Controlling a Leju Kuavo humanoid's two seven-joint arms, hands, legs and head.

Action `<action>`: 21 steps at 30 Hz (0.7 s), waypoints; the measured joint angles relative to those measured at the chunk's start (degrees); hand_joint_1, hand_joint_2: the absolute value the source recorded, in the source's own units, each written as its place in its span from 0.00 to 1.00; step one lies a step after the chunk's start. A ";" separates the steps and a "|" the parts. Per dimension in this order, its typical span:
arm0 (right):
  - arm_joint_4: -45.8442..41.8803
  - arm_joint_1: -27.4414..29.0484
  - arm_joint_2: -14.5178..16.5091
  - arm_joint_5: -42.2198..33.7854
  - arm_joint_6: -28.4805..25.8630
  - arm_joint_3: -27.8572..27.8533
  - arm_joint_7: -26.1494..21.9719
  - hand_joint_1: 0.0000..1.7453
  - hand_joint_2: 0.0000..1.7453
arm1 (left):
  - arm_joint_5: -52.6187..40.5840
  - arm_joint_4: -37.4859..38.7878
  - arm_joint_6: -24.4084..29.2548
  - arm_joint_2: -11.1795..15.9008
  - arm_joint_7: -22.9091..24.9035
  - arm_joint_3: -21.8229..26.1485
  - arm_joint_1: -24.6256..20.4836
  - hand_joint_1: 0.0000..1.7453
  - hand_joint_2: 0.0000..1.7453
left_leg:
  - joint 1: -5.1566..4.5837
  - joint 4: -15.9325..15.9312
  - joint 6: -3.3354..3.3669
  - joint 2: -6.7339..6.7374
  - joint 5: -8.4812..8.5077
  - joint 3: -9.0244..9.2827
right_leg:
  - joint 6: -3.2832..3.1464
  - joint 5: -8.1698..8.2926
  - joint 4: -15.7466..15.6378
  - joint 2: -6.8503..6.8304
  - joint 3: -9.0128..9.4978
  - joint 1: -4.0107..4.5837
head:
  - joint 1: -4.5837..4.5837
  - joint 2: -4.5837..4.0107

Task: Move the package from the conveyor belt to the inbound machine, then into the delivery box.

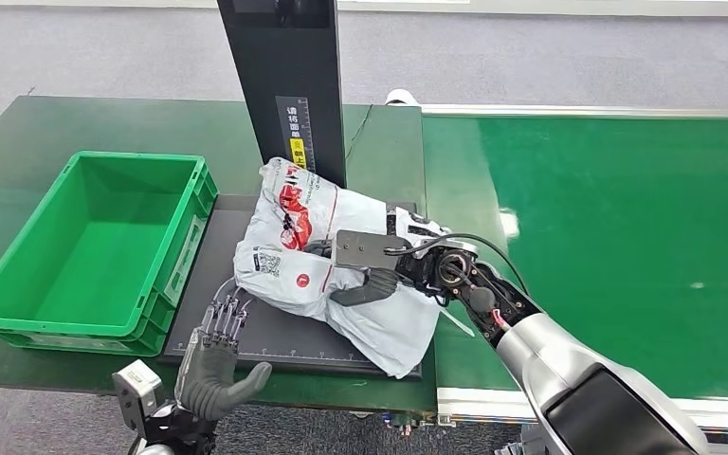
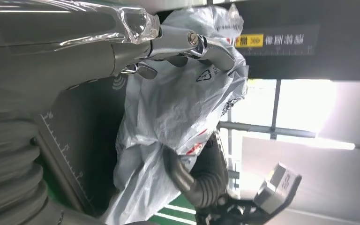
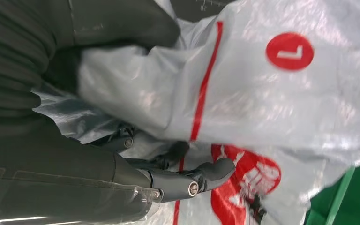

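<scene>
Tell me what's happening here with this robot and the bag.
The right hand rests open on a grey plastic package that lies on the black platform of the inbound machine, beside the conveyor belt. The left hand hovers open at the platform's near edge. The green delivery box sits to the left with nothing in it.

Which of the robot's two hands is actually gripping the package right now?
Neither: the right hand rests open on the grey package on the black platform. The left hand is open beside it, holding nothing.

The right hand's fingers (image 1: 376,284) are partly buried in the package (image 1: 327,261); the black column (image 1: 284,85) is cut off at the frame's top.
</scene>
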 joint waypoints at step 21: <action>-5.73 5.52 -3.70 -11.10 -13.56 -7.27 -6.72 0.00 1.00 | -0.75 -16.13 14.29 -2.16 -6.64 19.28 8.49 0.00 1.00 | 0.00 0.00 0.00 0.00 0.00 -0.02 | -0.01 0.00 0.00 0.00 0.00 0.00 | -0.01 0.00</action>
